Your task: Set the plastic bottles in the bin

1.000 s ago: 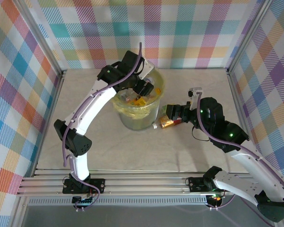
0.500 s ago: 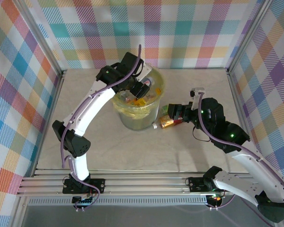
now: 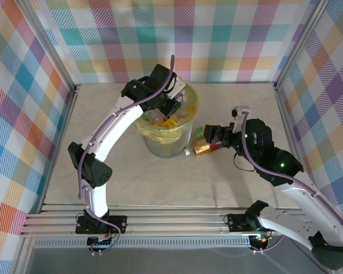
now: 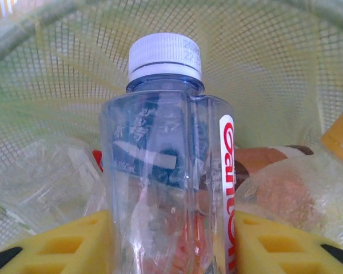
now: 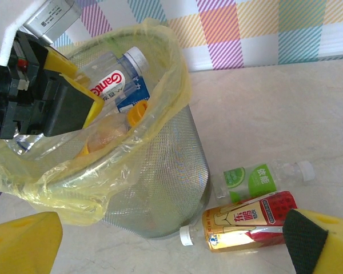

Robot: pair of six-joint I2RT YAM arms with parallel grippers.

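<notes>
Judging by how things lie, we are closing on one of the plastic bottles already in the bin. The left gripper [image 4: 170,240] hangs over the mouth of the bin [image 5: 160,171], its yellow fingers [image 4: 57,240] narrowed onto a clear bottle [image 4: 166,160] with a white cap, and they appear to touch both of its sides. Other bottles lie in the liner below it. To finish, we think this arm needs to spread its fingers wide enough for the bottle to fall free, then lift clear of the rim. The right gripper [image 5: 171,242] stands fully open and holds nothing. It is poised above a green-labelled bottle [image 5: 257,180] and a red-and-gold bottle [image 5: 251,220] lying side by side on the table [image 5: 274,114], just beside the bin's base. Its next move calls for lowering over one of them and closing across its body.
</notes>
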